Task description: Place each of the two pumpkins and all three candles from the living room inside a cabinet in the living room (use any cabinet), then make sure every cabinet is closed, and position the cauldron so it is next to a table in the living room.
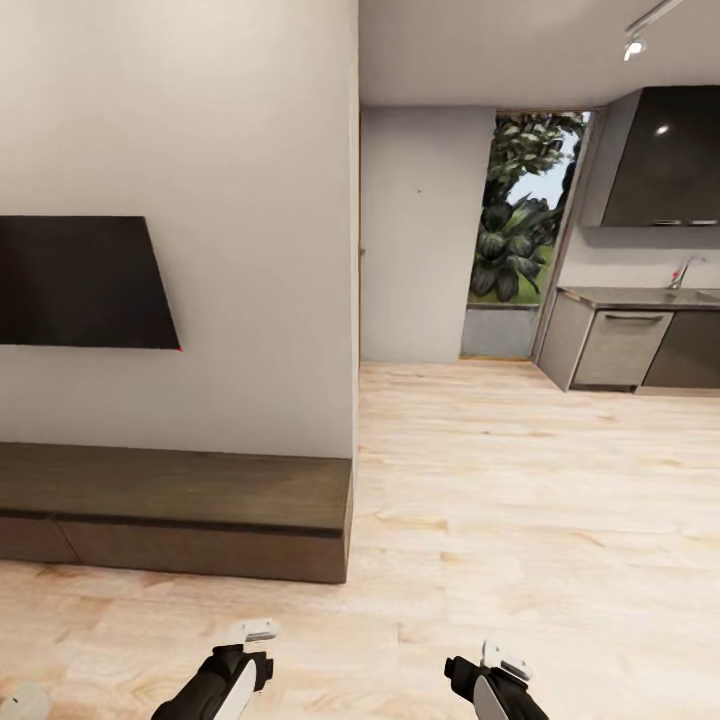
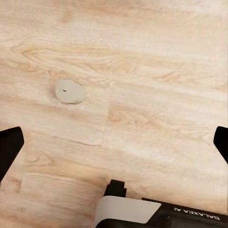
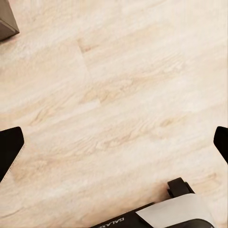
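Observation:
One candle (image 2: pixel 70 91), a short pale grey-beige cylinder, stands upright on the wood floor, ahead of my left gripper (image 2: pixel 114 147) and off to one side. That gripper is open, its dark fingertips far apart, with nothing between them. The same candle peeks in at the head view's lower left corner (image 1: pixel 20 700). My right gripper (image 3: pixel 114 147) is open too, over bare floor. The long, low, dark brown cabinet (image 1: pixel 180 490) runs along the wall under a black TV, with its drawer fronts flush. The pumpkins, cauldron and table are out of view.
A corner of the cabinet (image 3: pixel 7 23) appears in the right wrist view. The wall ends at a corner (image 1: pixel 356 300). Past it, wood floor (image 1: pixel 520 480) reaches grey kitchen units (image 1: pixel 625 345) and a window (image 1: pixel 520 210). My left arm (image 1: pixel 235 670) and right arm (image 1: pixel 495 680) hang low.

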